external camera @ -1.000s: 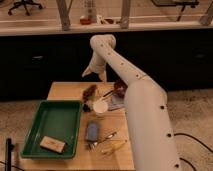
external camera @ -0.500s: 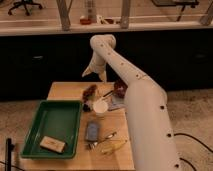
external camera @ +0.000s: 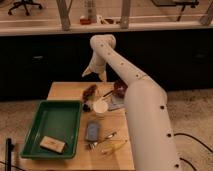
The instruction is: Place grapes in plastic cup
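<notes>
The grapes (external camera: pixel 90 92), a dark reddish-brown lumpy bunch, are on the far middle of the wooden table (external camera: pixel 65 91). My gripper (external camera: pixel 92 85) hangs at the end of the white forearm, open and empty, well above the table. The plastic cup (external camera: pixel 100 106), small and whitish with a round rim, stands upright just right of and in front of the grapes, close to them. The bunch rests on the table.
A green tray (external camera: pixel 50 122) fills the table's left front, with a tan block (external camera: pixel 52 144) in it. A dark-red bowl (external camera: pixel 120 89) sits right of the cup. A grey-blue object (external camera: pixel 92 131), a metal utensil (external camera: pixel 104 138) and a yellow item (external camera: pixel 115 146) lie near the front. My white arm (external camera: pixel 145 115) covers the table's right side.
</notes>
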Tool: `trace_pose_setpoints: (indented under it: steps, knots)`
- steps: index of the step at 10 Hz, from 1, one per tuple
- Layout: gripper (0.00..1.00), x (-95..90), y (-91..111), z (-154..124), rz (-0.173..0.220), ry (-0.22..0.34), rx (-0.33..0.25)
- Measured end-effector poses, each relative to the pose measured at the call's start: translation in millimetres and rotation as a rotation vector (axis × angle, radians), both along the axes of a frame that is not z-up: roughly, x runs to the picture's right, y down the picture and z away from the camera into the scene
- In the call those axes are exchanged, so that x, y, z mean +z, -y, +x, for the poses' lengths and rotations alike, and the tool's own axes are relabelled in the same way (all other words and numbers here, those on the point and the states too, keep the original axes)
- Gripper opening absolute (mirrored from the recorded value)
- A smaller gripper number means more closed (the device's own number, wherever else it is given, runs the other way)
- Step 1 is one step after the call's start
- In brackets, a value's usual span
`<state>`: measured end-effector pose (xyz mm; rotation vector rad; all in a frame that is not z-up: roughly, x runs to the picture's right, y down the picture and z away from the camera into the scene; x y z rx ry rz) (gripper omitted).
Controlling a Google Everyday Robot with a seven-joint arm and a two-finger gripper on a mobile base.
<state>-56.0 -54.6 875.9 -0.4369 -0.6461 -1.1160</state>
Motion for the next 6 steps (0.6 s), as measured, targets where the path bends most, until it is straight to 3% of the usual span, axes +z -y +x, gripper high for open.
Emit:
trace_pose_setpoints:
  steps: [6]
  knots:
    - [0.8,0.0,0.0,0.0,0.0,0.0,0.0]
